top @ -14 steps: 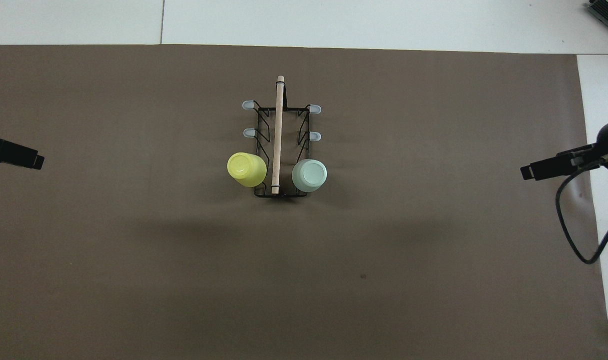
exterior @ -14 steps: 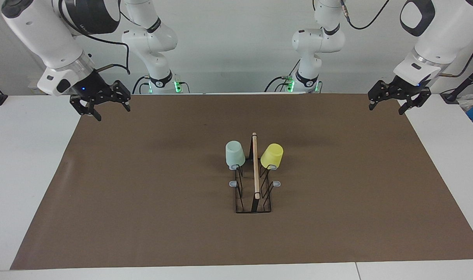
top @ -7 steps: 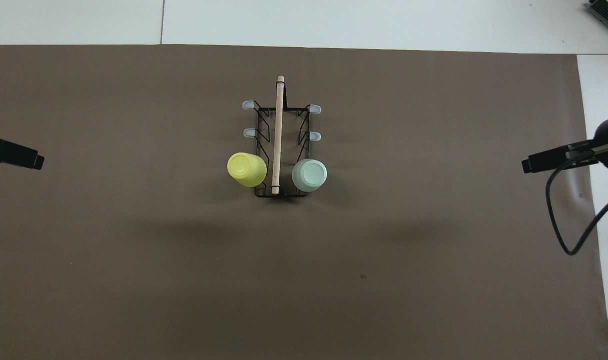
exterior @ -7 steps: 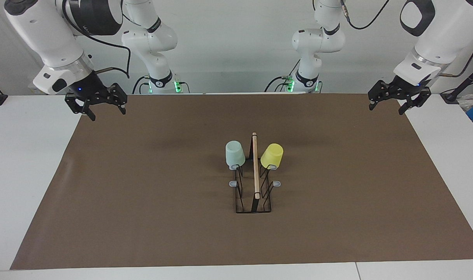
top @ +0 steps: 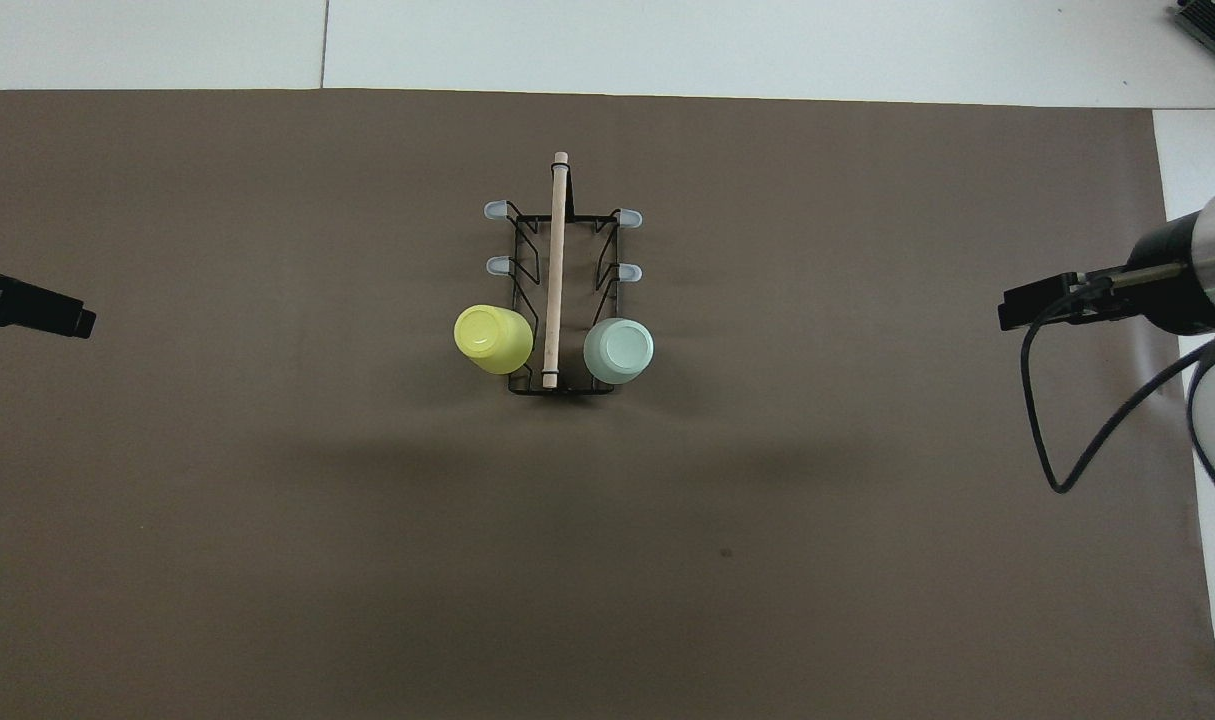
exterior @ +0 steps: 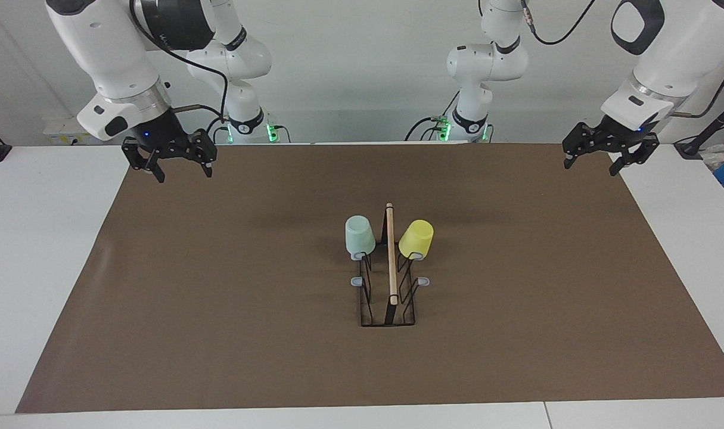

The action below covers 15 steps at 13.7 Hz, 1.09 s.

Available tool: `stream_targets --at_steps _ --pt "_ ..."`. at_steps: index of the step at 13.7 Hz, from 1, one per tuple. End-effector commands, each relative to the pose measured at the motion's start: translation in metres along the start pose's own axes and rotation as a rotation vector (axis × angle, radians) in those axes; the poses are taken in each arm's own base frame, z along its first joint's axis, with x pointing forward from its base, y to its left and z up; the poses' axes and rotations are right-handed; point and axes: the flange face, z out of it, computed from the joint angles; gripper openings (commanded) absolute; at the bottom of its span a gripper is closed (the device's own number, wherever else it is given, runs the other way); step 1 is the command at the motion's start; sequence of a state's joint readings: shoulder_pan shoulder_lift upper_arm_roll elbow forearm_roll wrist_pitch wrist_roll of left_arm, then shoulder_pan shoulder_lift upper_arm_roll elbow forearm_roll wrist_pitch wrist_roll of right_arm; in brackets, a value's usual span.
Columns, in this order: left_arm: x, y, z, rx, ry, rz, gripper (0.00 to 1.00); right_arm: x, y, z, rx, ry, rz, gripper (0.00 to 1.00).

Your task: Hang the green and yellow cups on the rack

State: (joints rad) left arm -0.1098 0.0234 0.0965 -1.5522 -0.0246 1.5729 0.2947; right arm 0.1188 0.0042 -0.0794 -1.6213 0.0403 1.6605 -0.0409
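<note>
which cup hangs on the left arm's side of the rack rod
The yellow cup: it sits upside down on a rack prong toward the left arm's end; the green cup hangs beside the wooden rod toward the right arm's.

- No text, label, brand, number or sign can be read anywhere in either view.
- The black band on the right arm's (exterior: pixel 171 24) upper link carries a short light marking, too small to make out.
</note>
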Motion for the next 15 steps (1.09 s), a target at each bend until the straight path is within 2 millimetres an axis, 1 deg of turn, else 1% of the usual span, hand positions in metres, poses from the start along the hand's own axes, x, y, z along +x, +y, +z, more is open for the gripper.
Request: stream_targets --at_steps 1,3,6,10,13,15 --pt "-0.003 0.036 -0.004 -0.003 0.005 0.051 1.0 0.005 -0.004 -0.001 -0.019 0.006 0.034 1.0" --pt "-0.002 0.036 -0.004 -0.001 0.011 0.052 1.0 0.005 -0.006 -0.001 -0.014 0.005 0.091 1.0" --pt "-0.005 0.026 -0.004 -0.003 0.006 0.034 1.0 0.005 -0.007 -0.001 -0.023 0.008 0.092 1.0" --pt "-0.008 0.007 -0.005 0.001 0.02 -0.029 1.0 0.005 -0.007 -0.001 -0.023 0.011 0.09 1.0" --pt "-0.009 -0.002 -0.007 0.001 0.022 -0.053 1.0 0.006 -0.007 -0.002 -0.023 0.012 0.09 1.0" --pt "-0.011 -0.003 -0.008 0.002 0.018 -0.05 1.0 0.006 -0.007 -0.002 -0.023 0.012 0.09 1.0"
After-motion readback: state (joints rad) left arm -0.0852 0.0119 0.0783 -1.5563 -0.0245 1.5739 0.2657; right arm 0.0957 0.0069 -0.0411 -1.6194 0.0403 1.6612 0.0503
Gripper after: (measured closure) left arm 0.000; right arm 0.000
